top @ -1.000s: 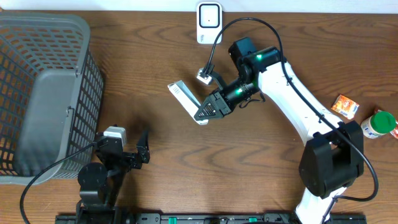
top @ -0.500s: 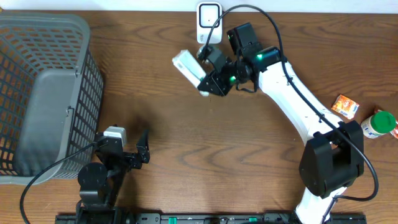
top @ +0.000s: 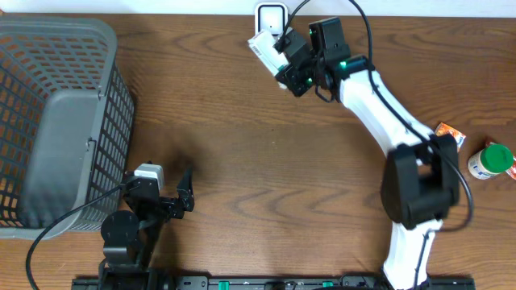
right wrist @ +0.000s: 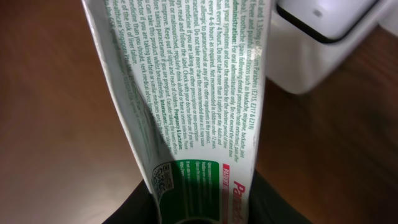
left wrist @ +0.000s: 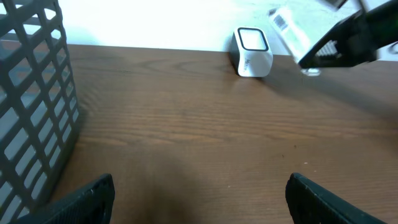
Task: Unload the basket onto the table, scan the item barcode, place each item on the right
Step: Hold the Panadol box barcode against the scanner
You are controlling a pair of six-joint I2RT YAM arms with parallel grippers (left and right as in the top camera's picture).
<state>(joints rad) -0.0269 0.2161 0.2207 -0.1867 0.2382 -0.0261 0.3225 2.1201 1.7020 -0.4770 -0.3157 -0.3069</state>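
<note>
A white medicine box (top: 264, 45) with green and red print is held in the air by my right gripper (top: 290, 71), which is shut on its lower end. The box (right wrist: 199, 93) stands close in front of the white barcode scanner (right wrist: 323, 37), its printed text side facing the wrist camera. The scanner (top: 271, 12) stands at the table's back edge. From the left wrist, the box (left wrist: 289, 31) hangs just right of the scanner (left wrist: 252, 53). My left gripper (top: 181, 197) rests open at the front left, nothing between its fingers (left wrist: 93, 196).
A grey mesh basket (top: 56, 121) fills the left side of the table. At the right edge lie a small orange box (top: 447, 137) and a green-lidded bottle (top: 492, 159). Bare wood lies between the arms.
The right arm has carried the box from the middle of the table down and back to the scanner. The left arm has not moved.
</note>
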